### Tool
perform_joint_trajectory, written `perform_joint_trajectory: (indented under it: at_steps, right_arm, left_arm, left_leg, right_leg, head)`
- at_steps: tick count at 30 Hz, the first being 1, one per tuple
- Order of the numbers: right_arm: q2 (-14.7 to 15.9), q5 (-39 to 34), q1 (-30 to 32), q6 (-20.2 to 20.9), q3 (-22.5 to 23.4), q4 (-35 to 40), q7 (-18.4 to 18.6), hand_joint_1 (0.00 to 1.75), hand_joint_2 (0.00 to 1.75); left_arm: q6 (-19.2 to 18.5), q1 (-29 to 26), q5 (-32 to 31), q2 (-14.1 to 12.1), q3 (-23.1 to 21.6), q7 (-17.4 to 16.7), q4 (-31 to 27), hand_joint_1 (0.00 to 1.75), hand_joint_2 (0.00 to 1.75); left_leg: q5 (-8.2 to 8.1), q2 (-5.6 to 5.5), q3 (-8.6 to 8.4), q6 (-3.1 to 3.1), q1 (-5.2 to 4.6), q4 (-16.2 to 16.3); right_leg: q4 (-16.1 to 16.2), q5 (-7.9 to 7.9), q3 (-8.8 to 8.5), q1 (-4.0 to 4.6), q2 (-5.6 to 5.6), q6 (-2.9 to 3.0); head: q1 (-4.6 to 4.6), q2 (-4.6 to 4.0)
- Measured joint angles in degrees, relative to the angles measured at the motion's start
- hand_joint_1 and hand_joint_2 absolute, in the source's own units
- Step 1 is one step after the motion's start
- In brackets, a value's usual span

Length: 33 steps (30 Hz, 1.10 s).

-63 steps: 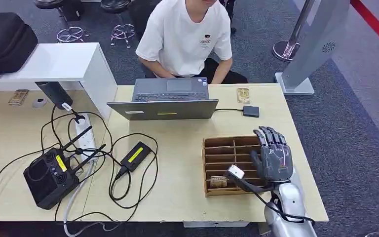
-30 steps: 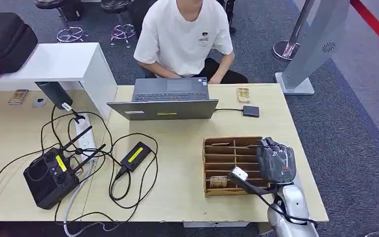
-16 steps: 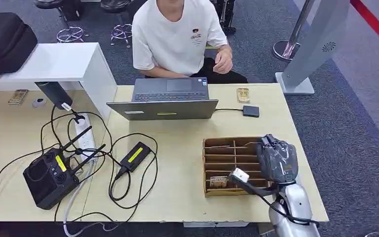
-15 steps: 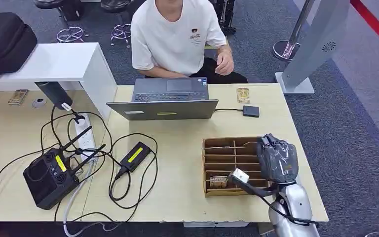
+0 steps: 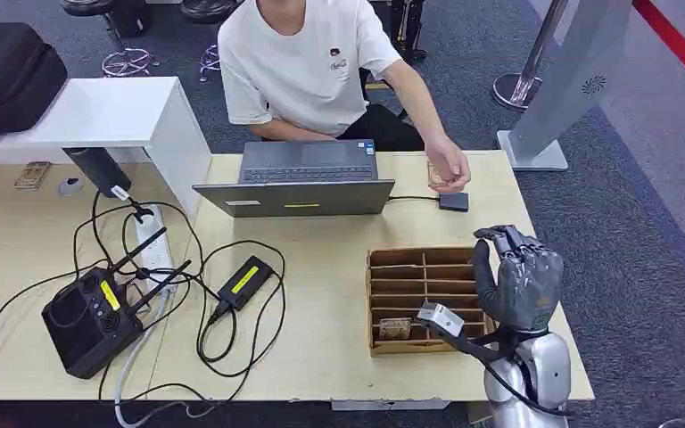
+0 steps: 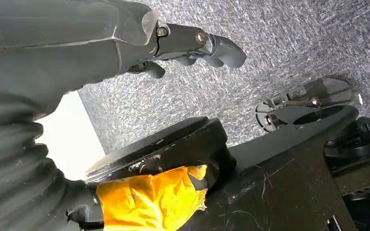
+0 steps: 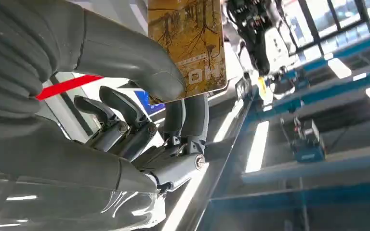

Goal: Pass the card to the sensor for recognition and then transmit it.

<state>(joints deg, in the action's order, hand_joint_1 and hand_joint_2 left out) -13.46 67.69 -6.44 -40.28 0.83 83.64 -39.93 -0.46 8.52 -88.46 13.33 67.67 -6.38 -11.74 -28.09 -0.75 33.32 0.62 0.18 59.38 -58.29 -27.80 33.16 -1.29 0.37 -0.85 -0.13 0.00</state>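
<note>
My right hand (image 5: pixel 519 283) is raised above the right end of the brown card box (image 5: pixel 371 303), with its fingers pointing up. In the right wrist view its thumb and fingers (image 7: pixel 185 115) pinch a gold patterned card (image 7: pixel 188 43), which stands up out of the grip. The small black sensor (image 5: pixel 453 201) lies on the table beyond the box, wired to the laptop (image 5: pixel 299 183). Another card (image 5: pixel 395 329) sits in a near slot of the box. My left hand (image 6: pixel 192 41) hangs over the carpet and holds nothing.
A person in a white shirt sits behind the laptop, one hand (image 5: pixel 449 171) resting on the table just beside the sensor. A black router (image 5: pixel 89 319), a power strip (image 5: pixel 153 245) and tangled cables cover the table's left half. The table's right edge runs close to my right arm.
My right hand has lifted out of the box and turned its fingers upward. The person has leaned over and stretched a hand to the spot beside the sensor.
</note>
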Motion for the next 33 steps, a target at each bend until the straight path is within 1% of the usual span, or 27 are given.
perform_joint_trajectory:
  at_steps: [4,7,11,14,16,17,22,25,26,27,28,33]
  right_arm:
    - [-1.46,0.26,-0.49,0.09,-1.09,1.51,-0.04,1.75,1.75]
    - [-2.67,2.41,-2.13,0.09,-1.4,1.31,-0.04,1.75,1.75]
    - [-4.48,6.35,-5.64,0.11,-1.27,-0.8,-0.02,1.75,1.75]
    - [-5.16,9.1,-8.77,0.11,-1.16,-3.06,1.62,1.75,1.75]
    - [-5.64,12.23,-10.88,0.11,-1.18,-4.67,4.71,1.75,1.75]
    - [-5.8,12.99,-11.85,0.11,-1.2,-5.14,5.58,1.75,1.75]
    - [-5.92,18.39,-16.78,0.11,-3.37,-9.62,15.14,1.75,1.75]
    - [-3.95,21.6,-19.42,0.11,-8.71,-12.72,24.73,1.75,1.75]
    - [-3.13,21.81,-20.01,0.11,-10.79,-13.65,27.05,1.75,1.75]
    - [-2.69,21.81,-20.48,0.11,-12.12,-14.21,28.22,1.75,1.75]
    - [-2.12,21.81,-20.83,0.09,-13.97,-15.08,29.4,0.0,1.75]
    - [-0.55,21.88,-21.58,0.09,-19.15,-17.92,31.93,0.0,1.75]
  left_arm:
    - [-0.24,0.03,-0.5,0.02,-0.09,-0.04,0.0,0.0,1.75]
    - [-0.4,0.13,-0.83,0.04,-0.31,-0.15,0.0,0.0,1.75]
    - [-0.59,0.27,-0.85,0.13,-1.29,-0.7,0.0,0.0,1.75]
    - [-0.92,0.29,-0.85,0.22,-2.23,-0.87,0.0,0.0,1.75]
    - [-1.29,0.31,-0.85,0.24,-3.17,-0.98,0.0,0.0,1.75]
    - [-1.42,0.31,-0.85,0.26,-3.39,-1.01,-0.02,0.0,1.75]
    - [-1.86,0.33,-0.85,0.31,-5.66,-1.29,0.0,0.0,1.75]
    - [-2.25,0.35,-0.85,0.37,-6.97,-1.6,0.0,0.0,1.75]
    - [-2.27,0.38,-0.85,0.39,-7.36,-1.88,0.0,0.0,1.75]
    - [-2.27,0.42,-0.85,0.44,-7.65,-1.99,0.0,0.0,1.75]
    - [-2.3,0.42,-0.85,0.46,-7.96,-2.01,0.0,0.0,1.75]
    - [-2.69,0.41,-0.72,0.55,-8.74,-1.86,0.0,0.0,1.75]
  left_leg:
    - [0.0,0.0,0.0,0.0,0.0,0.0]
    - [0.0,0.0,-0.01,0.0,0.01,0.0]
    - [0.03,0.0,-0.01,0.03,0.01,0.0]
    - [0.04,0.0,-0.01,0.03,0.01,0.0]
    - [0.04,-0.01,0.0,0.03,0.01,0.0]
    - [0.04,-0.01,0.0,0.03,0.0,0.0]
    - [0.04,0.0,-0.01,0.03,0.0,0.0]
    - [0.04,-0.02,-0.01,0.03,0.01,0.0]
    - [0.04,-0.01,-0.01,0.03,0.01,0.0]
    - [0.04,-0.01,-0.01,0.03,0.01,0.0]
    - [0.04,0.0,-0.02,0.04,0.01,0.0]
    - [0.04,-0.02,-0.01,0.04,0.01,0.0]
  right_leg:
    - [-0.01,0.0,0.0,0.0,0.0,0.0]
    - [-0.02,0.0,0.0,0.0,0.0,0.0]
    - [-0.06,0.01,-0.01,0.0,0.0,0.01]
    - [-0.06,0.01,-0.01,0.0,0.0,0.01]
    - [-0.06,0.01,-0.01,0.0,-0.01,0.01]
    - [-0.06,0.01,-0.01,0.0,-0.01,0.01]
    - [-0.06,0.01,0.0,0.0,0.01,0.01]
    - [-0.06,0.01,0.0,0.0,0.0,0.01]
    - [-0.06,0.01,0.01,0.0,0.0,0.01]
    - [-0.06,0.01,0.0,0.0,0.01,0.01]
    - [-0.06,0.01,0.01,0.0,0.01,0.01]
    - [-0.06,0.01,0.02,0.0,0.0,0.01]
  head:
    - [0.0,0.0]
    - [0.0,0.0]
    - [0.0,0.0]
    - [0.0,0.0]
    - [0.0,0.0]
    - [0.02,0.0]
    - [0.0,0.0]
    - [0.0,0.0]
    - [0.0,0.0]
    - [0.0,0.0]
    - [0.0,0.0]
    - [0.0,0.0]
